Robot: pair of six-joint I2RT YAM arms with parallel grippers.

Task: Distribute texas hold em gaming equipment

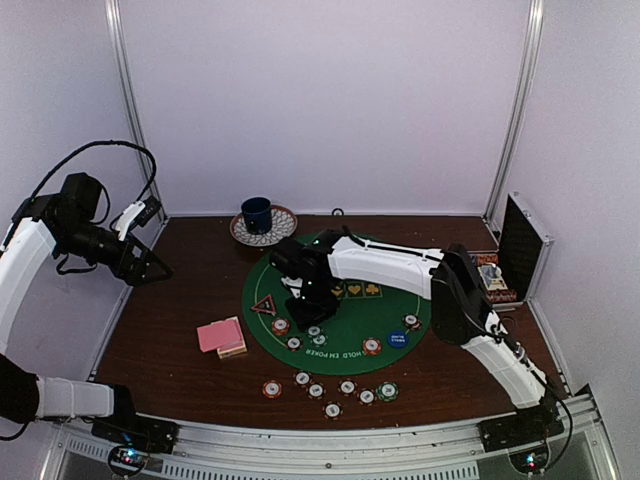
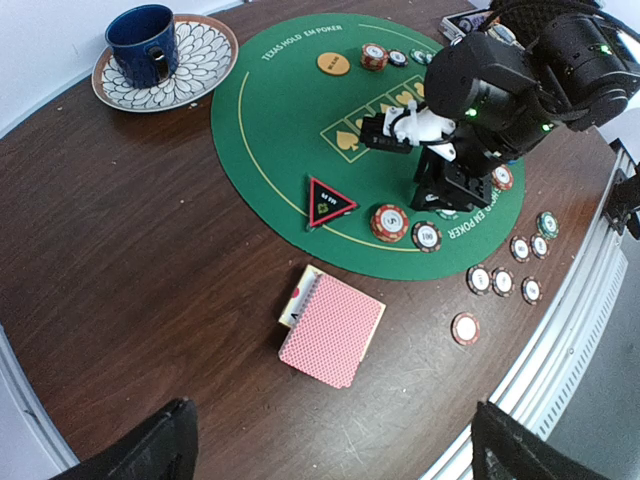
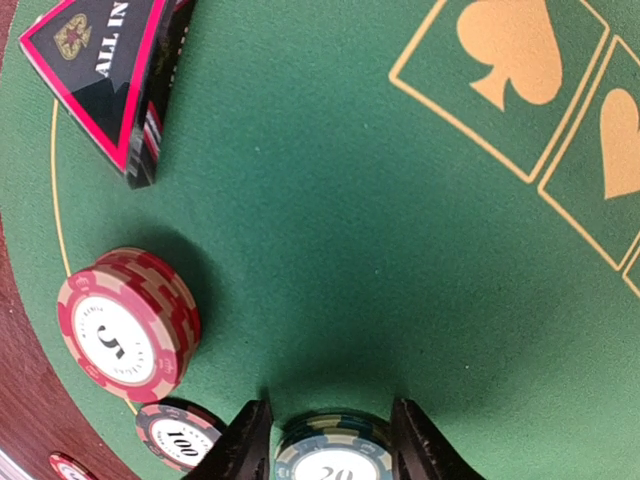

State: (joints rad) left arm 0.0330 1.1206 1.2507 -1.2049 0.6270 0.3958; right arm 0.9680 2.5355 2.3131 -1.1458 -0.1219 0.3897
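Observation:
My right gripper [image 1: 304, 306] is low over the left part of the green felt mat [image 1: 350, 310]. In the right wrist view its jaws [image 3: 330, 442] are opening to let go of a green-blue "20" chip stack [image 3: 333, 462]. A red "5" chip stack [image 3: 128, 325], a "100" chip [image 3: 180, 435] and the red-edged black triangle marker [image 3: 105, 75] lie just to its left. The pink-backed cards [image 2: 332, 328] lie on the wood left of the mat. My left gripper [image 2: 335, 462] is open, empty and raised high above them. Several chips [image 1: 333, 390] sit in a loose row in front of the mat.
A blue cup [image 1: 256, 213] on a patterned saucer [image 1: 282, 228] stands behind the mat. An open black case [image 1: 522, 250] stands at the right edge. A blue disc [image 1: 398, 338], a yellow disc [image 2: 334, 63] and more chips [image 1: 372, 346] lie on the mat.

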